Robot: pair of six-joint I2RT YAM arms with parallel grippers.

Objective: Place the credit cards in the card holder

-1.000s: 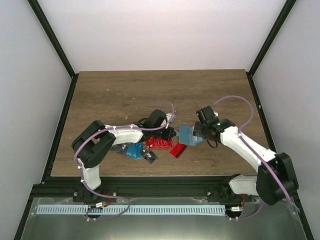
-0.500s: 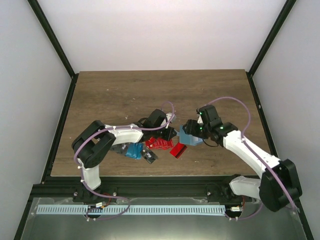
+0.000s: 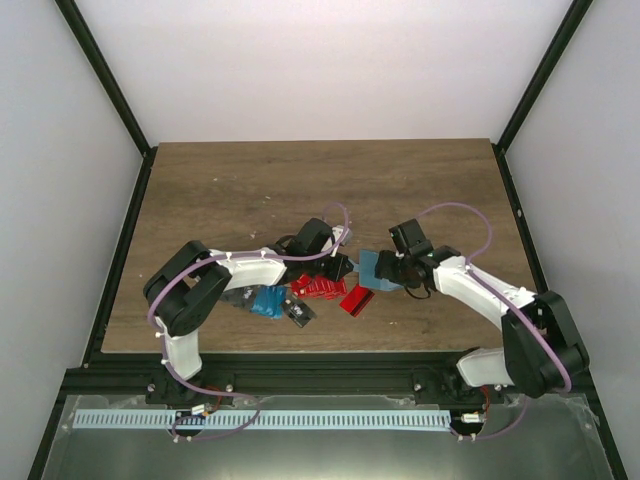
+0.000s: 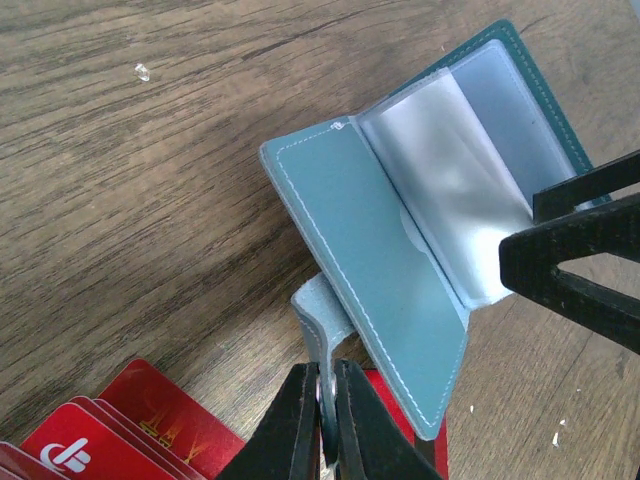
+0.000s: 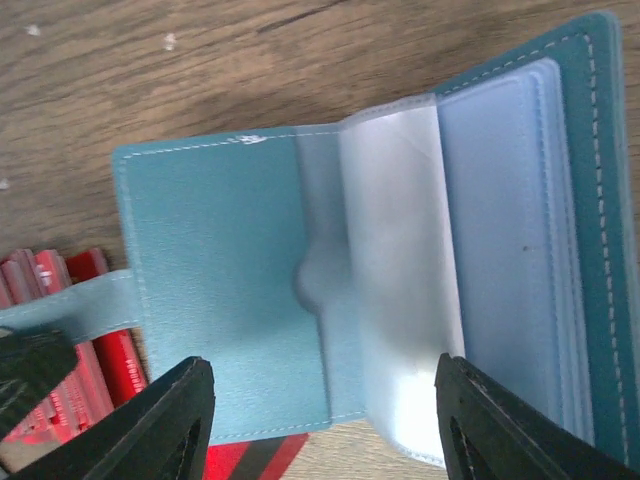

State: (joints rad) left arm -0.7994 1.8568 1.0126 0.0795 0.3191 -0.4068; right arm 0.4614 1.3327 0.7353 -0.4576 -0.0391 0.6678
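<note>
Your right gripper (image 5: 322, 400) has come back over the open card holder (image 5: 220, 290), fingers spread to either side of its clear sleeves (image 5: 400, 270), gripping nothing. Your left gripper (image 4: 322, 400) still pinches the card holder by its strap (image 4: 318, 310). The red credit cards (image 4: 110, 435) lie just beside that gripper, none inserted yet.

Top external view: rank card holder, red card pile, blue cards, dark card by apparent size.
1. red card pile and card holder: look about alike, holder partly covered, so not ranked.
2. blue cards.
3. dark card, slightly smaller.
</note>
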